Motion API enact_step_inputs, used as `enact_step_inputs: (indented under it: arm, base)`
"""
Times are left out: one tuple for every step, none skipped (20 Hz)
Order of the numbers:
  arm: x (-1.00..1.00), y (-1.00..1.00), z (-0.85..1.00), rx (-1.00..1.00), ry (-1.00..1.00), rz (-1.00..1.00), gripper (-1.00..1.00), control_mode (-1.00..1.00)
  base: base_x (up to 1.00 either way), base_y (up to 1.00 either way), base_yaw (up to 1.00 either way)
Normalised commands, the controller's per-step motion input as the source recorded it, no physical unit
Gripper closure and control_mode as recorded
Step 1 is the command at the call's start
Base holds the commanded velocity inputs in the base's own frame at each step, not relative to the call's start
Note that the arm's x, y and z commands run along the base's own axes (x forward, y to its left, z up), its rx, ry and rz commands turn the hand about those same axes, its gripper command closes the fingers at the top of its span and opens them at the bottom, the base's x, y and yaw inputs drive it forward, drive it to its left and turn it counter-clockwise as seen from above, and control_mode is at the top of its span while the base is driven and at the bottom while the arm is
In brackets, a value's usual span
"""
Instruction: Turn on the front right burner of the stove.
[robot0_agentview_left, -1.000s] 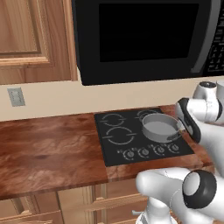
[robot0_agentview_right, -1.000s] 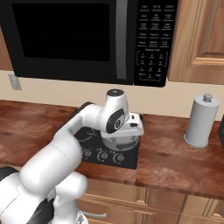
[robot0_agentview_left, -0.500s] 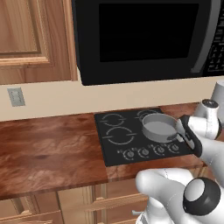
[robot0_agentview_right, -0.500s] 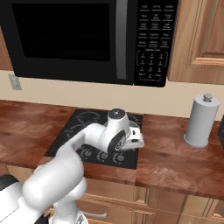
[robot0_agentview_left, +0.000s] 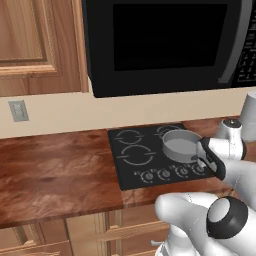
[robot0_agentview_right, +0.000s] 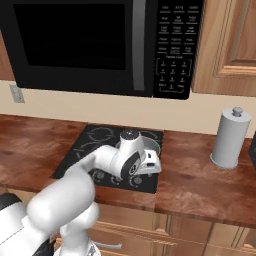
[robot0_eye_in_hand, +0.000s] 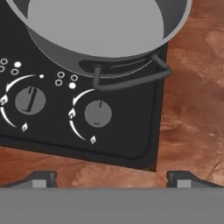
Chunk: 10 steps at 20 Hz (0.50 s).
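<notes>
The stove (robot0_agentview_left: 131, 170) is a black glass panel set in the wooden counter. A grey pot (robot0_agentview_left: 180, 145) stands on its front right burner, so that ring is almost wholly hidden. In the hand view the pot (robot0_eye_in_hand: 100, 26) and its wire handle (robot0_eye_in_hand: 131, 81) lie just beyond the rightmost knob (robot0_eye_in_hand: 98, 113), with a second knob (robot0_eye_in_hand: 29, 100) to its left. My gripper (robot0_eye_in_hand: 111, 178) hangs open above the stove's front right corner, near the knob row (robot0_agentview_left: 172, 172), touching nothing. The hand (robot0_agentview_right: 149, 162) sits low over that corner.
A large black microwave (robot0_agentview_left: 165, 45) hangs over the stove. A grey paper towel holder (robot0_agentview_right: 230, 137) stands on the wooden counter (robot0_agentview_right: 200, 175) to the right. Bare counter (robot0_agentview_left: 55, 170) stretches left of the stove, below a wall outlet (robot0_agentview_left: 19, 111).
The arm has swung down and forward, bringing the hand from above the pot to low over the stove's front right corner by the knobs. The pot has not moved.
</notes>
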Motion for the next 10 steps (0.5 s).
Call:
enact_step_inputs:
  arm:
    - [0.12,0.00,-0.08,0.00,0.13,0.00,-1.00,-1.00]
    - [0.14,0.02,-0.16,0.00,0.08,0.00,-1.00,-1.00]
    - [0.16,0.06,-0.26,0.00,0.05,0.00,-1.00,-1.00]
    - [0.18,0.07,-0.31,0.00,0.03,0.00,-1.00,-1.00]
    - [0.18,0.14,-0.38,0.01,0.00,0.00,-1.00,-1.00]
    - [0.20,0.19,-0.39,0.03,0.00,0.00,-1.00,-1.00]
    - [0.19,0.21,-0.39,0.04,0.00,0.00,-1.00,-1.00]
    - [0.17,0.21,-0.36,0.05,0.00,0.00,-1.00,-1.00]
    - [0.13,0.19,-0.36,0.07,0.00,0.00,-1.00,-1.00]
    - [0.11,0.18,-0.36,0.08,0.00,0.00,-1.00,-1.00]
  base:
    - [0.00,0.00,0.00]
    - [0.00,0.00,0.00]
    - [0.00,0.00,0.00]
    - [0.00,0.00,0.00]
    - [0.00,0.00,0.00]
    - [0.00,0.00,0.00]
    - [0.00,0.00,0.00]
    - [0.00,0.00,0.00]
    - [0.00,0.00,0.00]
    - [0.00,0.00,0.00]
